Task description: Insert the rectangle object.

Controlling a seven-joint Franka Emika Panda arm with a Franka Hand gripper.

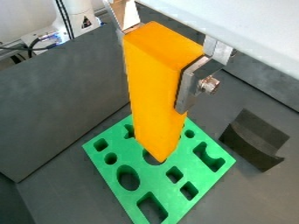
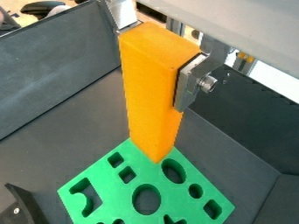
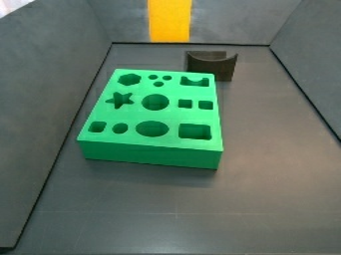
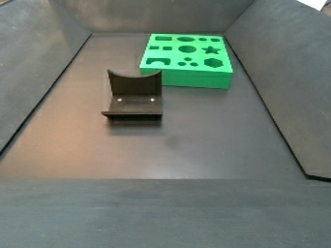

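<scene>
Wrist views. The gripper holds the rectangle object upright, its jaws clenched on the upper part of the block; one silver finger with its screw shows on the block's side. The block hangs above the green board, its lower end clear of the board's top face. In a wrist view that end lies over the round hole at the board's centre, not over a rectangular one. The small dark curved block sits apart from the board on the dark counter.

Side views. In a side view only the lower part of the rectangle object shows, high above the counter's far edge, beyond the green board; the gripper itself is out of frame. In a side view the green board lies toward the far right corner, the curved block nearer the middle.

Step in hand, as judged: carrying and aligning. To do it well, centre the block's end over the square-cornered hole, square its faces to the hole's sides, keep it vertical, and descend slowly.
</scene>
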